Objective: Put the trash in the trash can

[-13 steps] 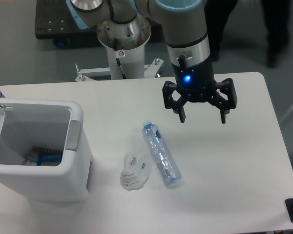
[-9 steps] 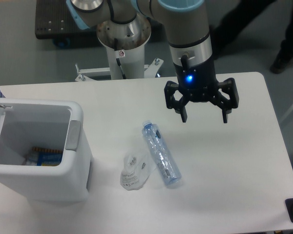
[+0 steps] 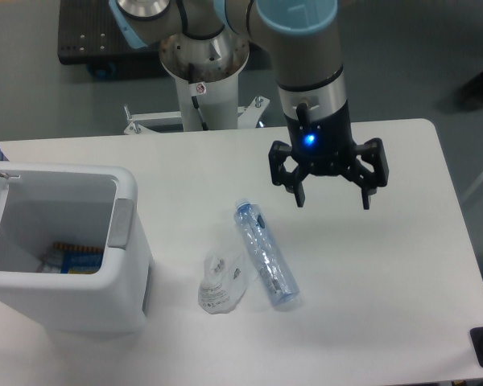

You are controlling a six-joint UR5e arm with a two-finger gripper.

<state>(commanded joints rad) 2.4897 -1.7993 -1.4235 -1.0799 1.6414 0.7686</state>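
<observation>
Neither piece of trash is in the bin yet. The bottle lies on the table, running diagonally with one end up near the middle and the other toward the front edge. The wrapper lies just beside it on the left, close to or touching its lower half. The bin stands at the left with its lid swung open; some coloured packaging already sits at its bottom. The gripper hangs above the table to the upper right of the bottle, its fingers spread wide and holding nothing. Both grasps and both drops are left to do; the bottle is the nearer pick.
</observation>
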